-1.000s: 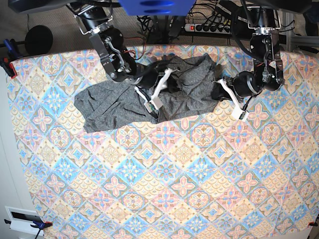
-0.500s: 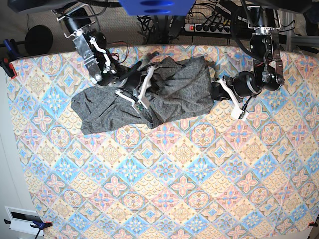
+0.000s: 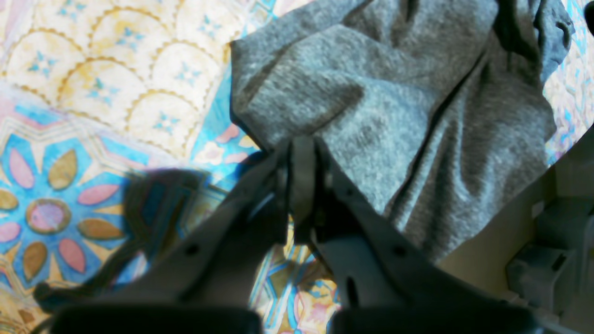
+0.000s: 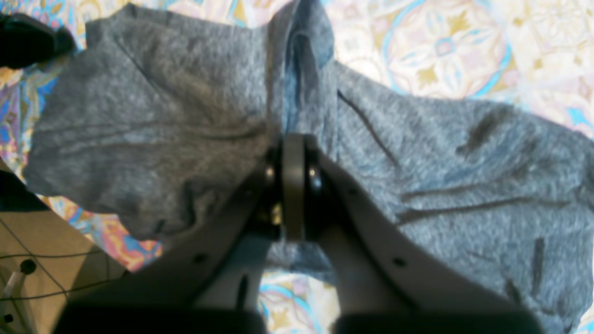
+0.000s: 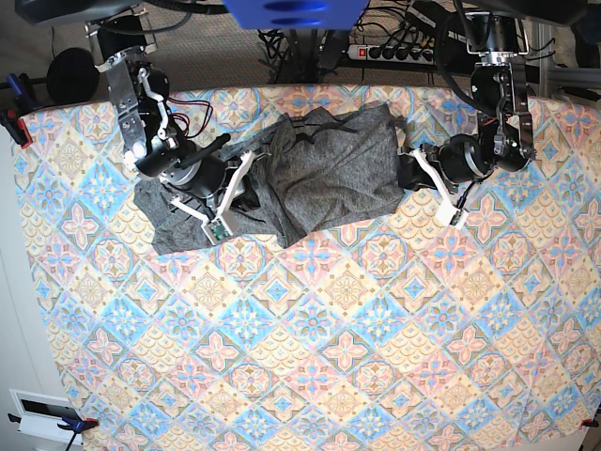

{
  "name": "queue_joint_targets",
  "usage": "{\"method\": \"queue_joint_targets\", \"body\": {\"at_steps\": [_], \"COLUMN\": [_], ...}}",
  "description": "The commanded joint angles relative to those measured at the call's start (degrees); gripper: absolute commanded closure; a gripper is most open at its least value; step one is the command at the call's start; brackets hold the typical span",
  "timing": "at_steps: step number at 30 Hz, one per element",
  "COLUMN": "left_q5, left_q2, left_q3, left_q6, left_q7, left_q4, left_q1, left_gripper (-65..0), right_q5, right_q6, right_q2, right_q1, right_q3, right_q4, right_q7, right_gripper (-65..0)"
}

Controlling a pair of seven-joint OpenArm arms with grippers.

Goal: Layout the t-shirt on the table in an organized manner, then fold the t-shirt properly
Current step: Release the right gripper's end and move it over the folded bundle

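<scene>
A robot lab bench: power strip [image 5: 394, 52] and tangled cables [image 5: 282, 42] behind a tile-patterned table [image 5: 310, 348].

Behind the far edge, a white power strip [image 5: 394, 52] lies among tangled black cables [image 5: 282, 42] on grey floor. A blue clamp [image 5: 17, 94] grips the left corner.

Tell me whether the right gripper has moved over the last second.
Yes. In the base view the right gripper, shut and empty above the t-shirt, moved leftward along the table, away from the power strip.

The right gripper's fingers [image 4: 293, 185] are shut on nothing, above the t-shirt [image 4: 441, 176].
</scene>
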Motion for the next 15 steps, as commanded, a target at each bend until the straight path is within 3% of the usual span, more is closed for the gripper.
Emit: {"method": "queue_joint_targets", "body": {"at_steps": [1,4,11,15], "left_q5": [-1.04,-1.04,-0.95,-0.95], "left_q2": [-0.50,-0.50,-0.50,-0.50], "left_q3": [-0.14,-0.14,-0.14,-0.23], "left_q6": [-0.04,-0.04,-0.04,-0.04], "left_q7": [-0.90,-0.90,-0.99,-0.99], "left_q4": [1.11,1.02,0.93,0.93], "left_q1": [-0.56,-0.56,-0.56,-0.56], "left_gripper": [0.0,0.0,0.0,0.0], "right_q5": [0.73,0.82,0.90,0.82], "right_q6": [0.27,0.27,0.27,0.27], "right_q2": [-0.31,-2.68,-4.44,-7.34], "right_q1": [0.63,0.63,0.71,0.98], "right_q3": [-0.12,-2.85,-12.34,-14.01], "right_q4": [1.10,1.10,0.83,0.13], "right_q7": [1.10,1.10,0.93,0.75], "right_gripper": [0.0,0.0,0.0,0.0]}}
